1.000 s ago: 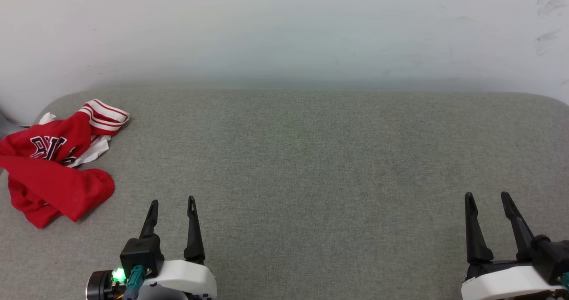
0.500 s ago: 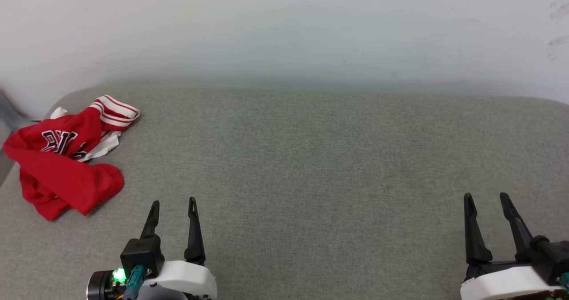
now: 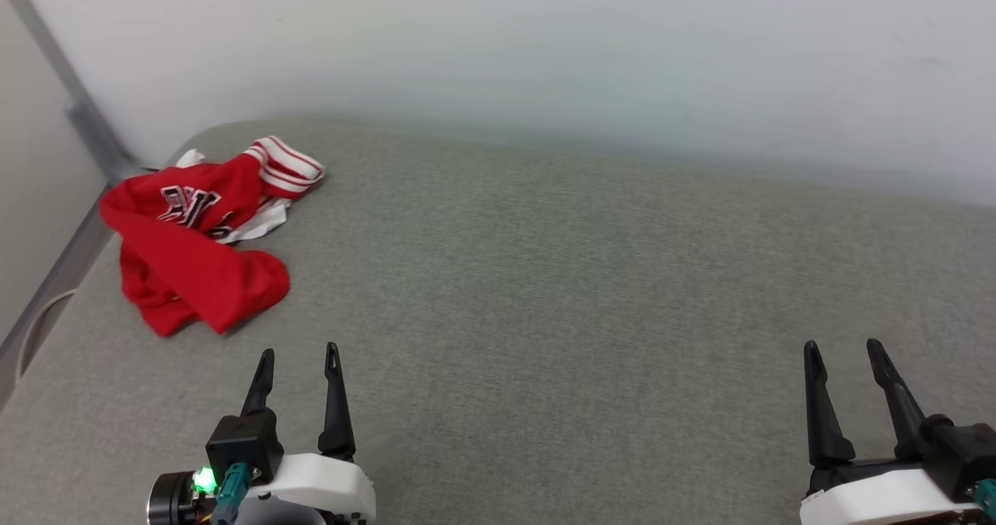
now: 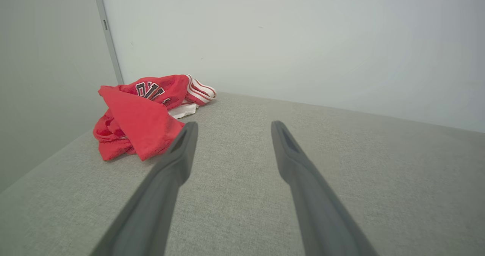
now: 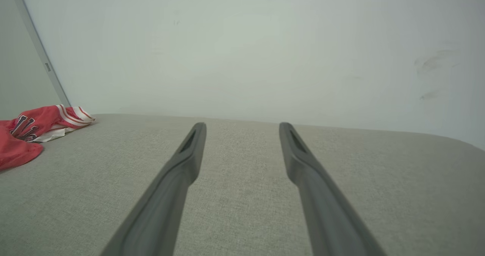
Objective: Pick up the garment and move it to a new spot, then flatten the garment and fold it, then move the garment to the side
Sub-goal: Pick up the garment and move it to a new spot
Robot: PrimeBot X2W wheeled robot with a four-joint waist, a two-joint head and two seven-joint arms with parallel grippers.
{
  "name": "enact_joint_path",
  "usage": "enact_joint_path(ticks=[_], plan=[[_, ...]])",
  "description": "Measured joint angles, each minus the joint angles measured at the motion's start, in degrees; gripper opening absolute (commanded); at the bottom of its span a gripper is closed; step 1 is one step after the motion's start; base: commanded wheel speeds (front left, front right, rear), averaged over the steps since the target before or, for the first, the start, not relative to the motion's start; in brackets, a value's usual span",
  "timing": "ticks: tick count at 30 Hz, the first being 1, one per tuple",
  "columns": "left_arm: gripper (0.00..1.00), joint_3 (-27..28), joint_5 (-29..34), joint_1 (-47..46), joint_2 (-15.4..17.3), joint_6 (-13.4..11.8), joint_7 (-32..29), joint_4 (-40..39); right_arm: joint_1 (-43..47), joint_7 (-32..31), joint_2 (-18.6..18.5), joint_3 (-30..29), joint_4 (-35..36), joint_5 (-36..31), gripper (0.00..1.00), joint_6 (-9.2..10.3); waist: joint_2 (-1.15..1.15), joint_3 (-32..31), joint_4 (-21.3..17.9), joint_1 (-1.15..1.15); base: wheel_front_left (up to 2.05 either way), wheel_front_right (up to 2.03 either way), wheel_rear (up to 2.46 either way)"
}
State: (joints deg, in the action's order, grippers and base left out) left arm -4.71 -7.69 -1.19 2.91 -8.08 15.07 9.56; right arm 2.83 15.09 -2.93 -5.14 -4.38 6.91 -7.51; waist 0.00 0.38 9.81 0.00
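Observation:
The garment [image 3: 198, 245] lies crumpled at the far left corner of the grey fabric surface [image 3: 545, 292], red with striped white trim and dark lettering. My left gripper [image 3: 299, 351] stands open at the lower left, empty, a short way in front and right of the garment. In the left wrist view the garment [image 4: 144, 112] sits just left of and beyond my left gripper [image 4: 233, 125]. My right gripper [image 3: 840, 346] is open and empty at the lower right, far from the cloth. The right wrist view has the garment [image 5: 30, 131] at its left edge, my right gripper [image 5: 242, 125] pointing at the wall.
A pale wall [image 3: 545, 58] runs along the far edge of the surface. A grey metal strip [image 3: 70, 97] slants down the wall corner at the left, close behind the garment. The surface's left edge [image 3: 47, 315] drops off beside the cloth.
The camera has turned left, so the garment sits further right and higher in the picture and the wall corner has come into view. The garment has not visibly moved; both grippers have turned with the camera.

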Motion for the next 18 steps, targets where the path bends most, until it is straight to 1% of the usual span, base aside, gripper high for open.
enact_joint_path(ticks=[9, 18], plan=[[1.00, 1.04, 0.12, 0.02, 0.01, 0.30, 0.00, 0.12, 0.16, 0.00, 0.00, 0.60, 0.16, 0.10, 1.00, 0.00, 0.00, 0.12, 5.65, 0.00, 0.00, 0.00, 0.00], [1.00, 1.52, -0.15, 0.06, 0.01, 0.51, 0.00, 0.15, 0.21, 0.00, 0.01, 0.91, 0.41, 0.09, 1.00, 0.00, 0.00, 0.25, 10.42, 0.00, 0.00, 0.00, 0.00]])
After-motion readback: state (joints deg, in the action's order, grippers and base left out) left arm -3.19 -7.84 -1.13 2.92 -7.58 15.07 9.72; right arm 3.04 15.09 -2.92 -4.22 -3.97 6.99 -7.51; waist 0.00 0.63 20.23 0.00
